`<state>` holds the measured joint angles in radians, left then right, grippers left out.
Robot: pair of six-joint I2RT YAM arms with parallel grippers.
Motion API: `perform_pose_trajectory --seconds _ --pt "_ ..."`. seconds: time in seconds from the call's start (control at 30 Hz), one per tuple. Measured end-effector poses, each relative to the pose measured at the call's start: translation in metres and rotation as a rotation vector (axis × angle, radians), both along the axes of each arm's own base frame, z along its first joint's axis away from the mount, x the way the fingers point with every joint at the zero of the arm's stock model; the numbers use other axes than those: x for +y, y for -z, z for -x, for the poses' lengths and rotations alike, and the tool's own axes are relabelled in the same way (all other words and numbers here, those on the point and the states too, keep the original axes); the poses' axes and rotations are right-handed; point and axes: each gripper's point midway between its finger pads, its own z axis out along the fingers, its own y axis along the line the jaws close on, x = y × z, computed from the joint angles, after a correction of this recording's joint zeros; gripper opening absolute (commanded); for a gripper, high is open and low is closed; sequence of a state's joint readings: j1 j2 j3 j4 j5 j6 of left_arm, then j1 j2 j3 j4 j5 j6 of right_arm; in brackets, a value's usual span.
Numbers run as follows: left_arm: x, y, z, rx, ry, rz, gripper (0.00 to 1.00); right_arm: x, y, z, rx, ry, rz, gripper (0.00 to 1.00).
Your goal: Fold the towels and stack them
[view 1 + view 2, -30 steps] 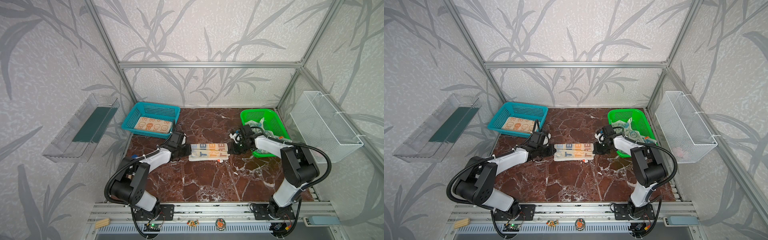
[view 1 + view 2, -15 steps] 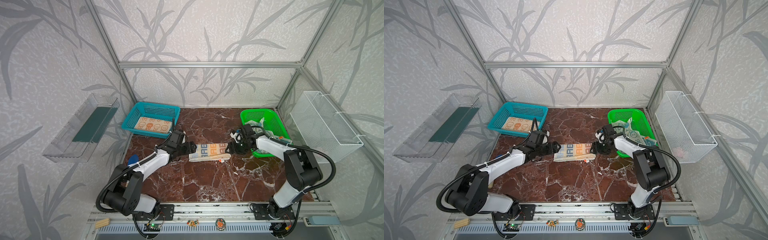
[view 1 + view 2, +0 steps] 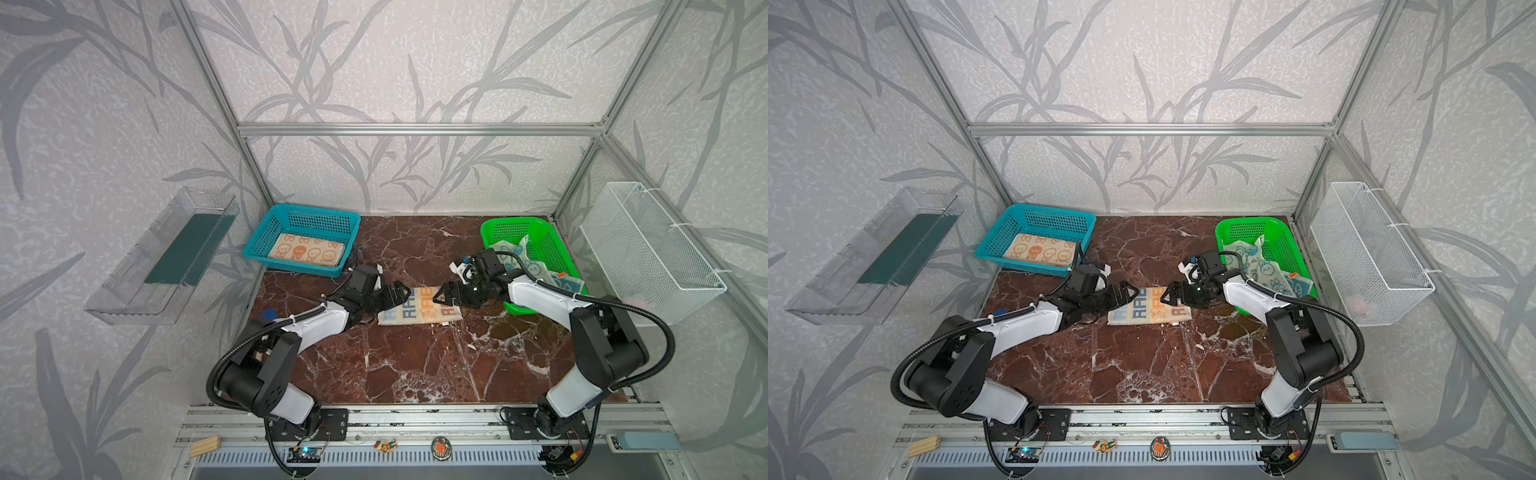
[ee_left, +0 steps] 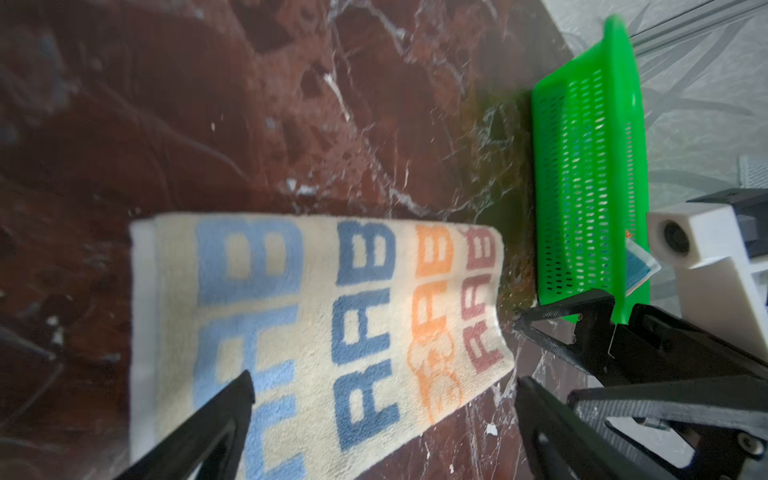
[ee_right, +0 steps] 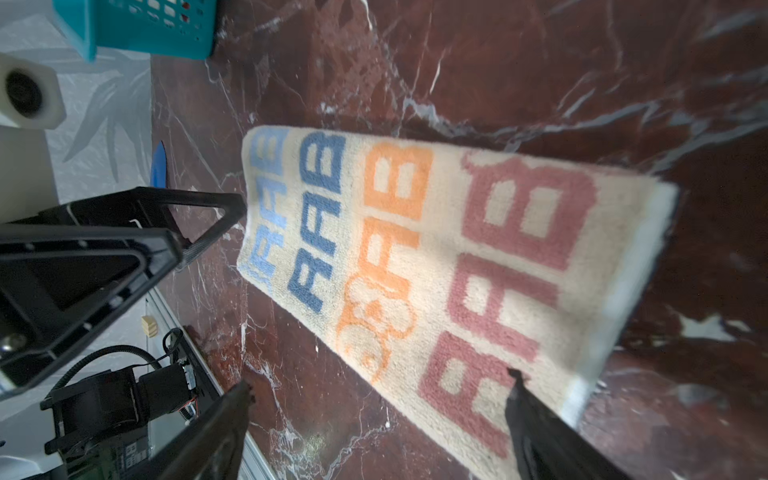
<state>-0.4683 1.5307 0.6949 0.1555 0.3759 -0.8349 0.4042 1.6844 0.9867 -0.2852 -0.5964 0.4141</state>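
The striped "RABBIT" towel (image 3: 419, 311) (image 3: 1148, 311) lies folded flat at the middle of the marble table, seen close in both wrist views (image 4: 316, 332) (image 5: 436, 266). My left gripper (image 3: 397, 293) (image 4: 384, 380) hangs open just over its left end, holding nothing. At the right end my right gripper (image 3: 446, 296) (image 5: 380, 380) is open and empty too. A folded cream towel with orange bunnies (image 3: 307, 251) lies in the teal basket (image 3: 316, 210). The cream towel with blue bunnies (image 3: 523, 253) sits crumpled in the green basket (image 3: 515, 221).
A white wire basket (image 3: 648, 249) hangs on the right wall and a clear plastic tray (image 3: 162, 257) on the left wall. Bare marble (image 3: 415, 365) stretches from the towel to the front rail. The green basket stands close behind my right arm.
Both grippers have gone from shut on the striped towel's ends to open, letting it go. They have lifted slightly off it. The towel stays folded on the table.
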Motion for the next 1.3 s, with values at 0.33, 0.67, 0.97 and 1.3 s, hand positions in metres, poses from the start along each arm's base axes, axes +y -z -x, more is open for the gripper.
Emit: perform_pose_trajectory --seconds 0.33,0.67,0.97,1.3 --pt "-0.002 0.019 0.002 0.037 0.02 -0.023 0.99 -0.002 0.026 -0.001 0.044 0.003 0.004 0.99" --pt "0.005 -0.036 -0.022 -0.026 0.078 -0.202 0.99 -0.005 -0.01 -0.004 -0.03 -0.011 0.015 0.99" --pt "0.014 -0.003 0.011 0.088 0.079 -0.18 0.99 0.008 -0.019 0.006 -0.031 -0.046 -0.035 0.99" --pt "0.011 0.028 0.022 0.134 0.048 -0.118 0.99 0.006 0.026 0.021 0.068 -0.062 0.002 0.99"
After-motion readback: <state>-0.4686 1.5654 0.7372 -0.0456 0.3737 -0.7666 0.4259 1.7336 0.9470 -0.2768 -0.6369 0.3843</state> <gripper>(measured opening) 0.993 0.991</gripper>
